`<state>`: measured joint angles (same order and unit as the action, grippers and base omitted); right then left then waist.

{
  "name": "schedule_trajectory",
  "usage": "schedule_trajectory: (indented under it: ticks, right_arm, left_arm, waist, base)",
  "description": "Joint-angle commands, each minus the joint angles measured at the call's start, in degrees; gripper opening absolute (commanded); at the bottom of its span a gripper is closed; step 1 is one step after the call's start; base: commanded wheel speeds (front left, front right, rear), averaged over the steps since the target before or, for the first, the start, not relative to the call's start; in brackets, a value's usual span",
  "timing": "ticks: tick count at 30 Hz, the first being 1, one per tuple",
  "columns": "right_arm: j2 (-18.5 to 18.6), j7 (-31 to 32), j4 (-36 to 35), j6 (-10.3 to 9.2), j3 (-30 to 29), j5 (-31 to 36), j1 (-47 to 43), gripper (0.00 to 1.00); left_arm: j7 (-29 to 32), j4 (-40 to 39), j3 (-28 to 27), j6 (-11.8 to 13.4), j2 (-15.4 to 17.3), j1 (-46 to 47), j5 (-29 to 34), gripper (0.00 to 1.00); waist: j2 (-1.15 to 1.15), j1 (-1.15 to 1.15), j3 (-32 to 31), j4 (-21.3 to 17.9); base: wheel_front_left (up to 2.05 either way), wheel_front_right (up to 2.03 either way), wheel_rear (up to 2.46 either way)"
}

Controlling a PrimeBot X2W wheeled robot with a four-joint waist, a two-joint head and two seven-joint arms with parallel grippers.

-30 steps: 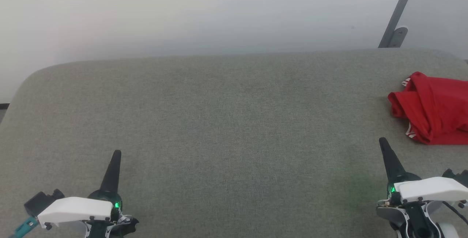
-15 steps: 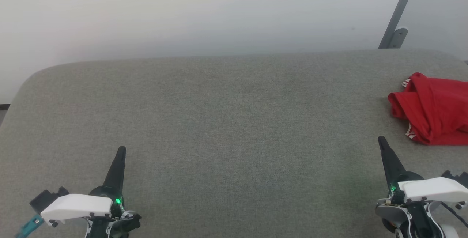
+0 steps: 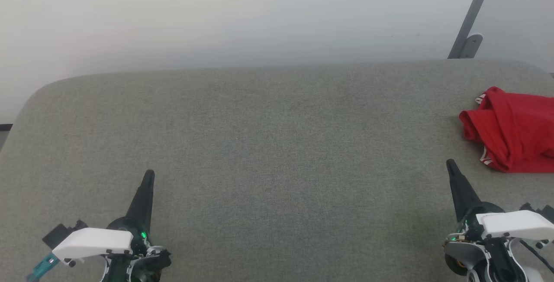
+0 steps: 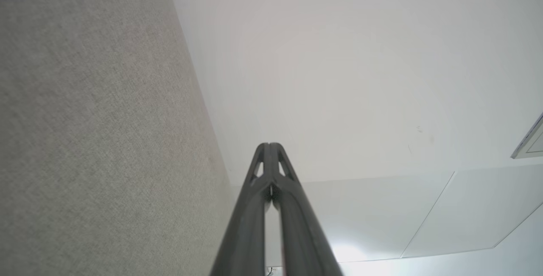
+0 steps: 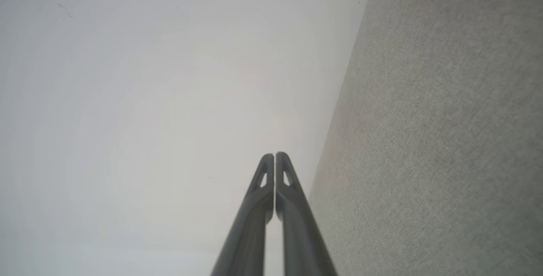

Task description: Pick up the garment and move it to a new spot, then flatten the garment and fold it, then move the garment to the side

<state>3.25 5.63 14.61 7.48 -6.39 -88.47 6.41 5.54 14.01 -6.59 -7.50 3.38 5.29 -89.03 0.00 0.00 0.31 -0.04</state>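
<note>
Jaws together on left gripper (image 3: 149, 174) and right gripper (image 3: 450, 163); garment (image 3: 513, 128) partly cropped.

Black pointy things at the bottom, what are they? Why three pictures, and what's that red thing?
Those are a robot's two hands, called grippers. One picture comes from a camera on its head: the left gripper sits lower left, the right gripper lower right. Both are pinched shut, holding nothing. The other two pictures come from cameras on its wrists, looking along the fingers. The red thing is the garment, a crumpled shirt lying on the grey fabric surface, beyond the right gripper.
</note>
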Motion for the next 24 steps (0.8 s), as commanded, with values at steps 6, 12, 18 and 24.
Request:
schedule_trajectory:
  ticks: [6,12,18,24]
  right_arm:
    - [-0.44,0.85,-0.68,0.01,-0.18,-2.91,-0.32,0.00]
    - [-0.50,1.12,-0.74,0.02,-0.22,-4.04,-0.38,0.00]
    - [-0.50,1.09,-0.73,0.02,-0.20,-4.04,-0.38,0.00]
    - [-0.50,1.09,-0.73,0.02,-0.20,-4.05,-0.38,0.00]
  left_arm:
    - [0.91,-0.01,0.04,0.02,-0.43,1.07,-2.73,0.00]
    - [1.21,0.04,0.05,0.02,-0.63,1.27,-3.44,0.00]
    - [1.20,0.03,0.06,0.02,-0.63,1.26,-3.45,0.00]
    - [1.21,0.03,0.06,0.02,-0.63,1.26,-3.45,0.00]
  waist:
    - [0.00,0.00,-0.08,0.02]
    - [0.00,0.00,-0.13,0.04]
    - [0.00,0.00,-0.13,0.04]
    - [0.00,0.00,-0.13,0.04]
  base:
    - [0.00,0.00,0.00]
    - [0.00,0.00,0.00]
    - [0.00,0.00,0.00]
    - [0.00,0.00,0.00]
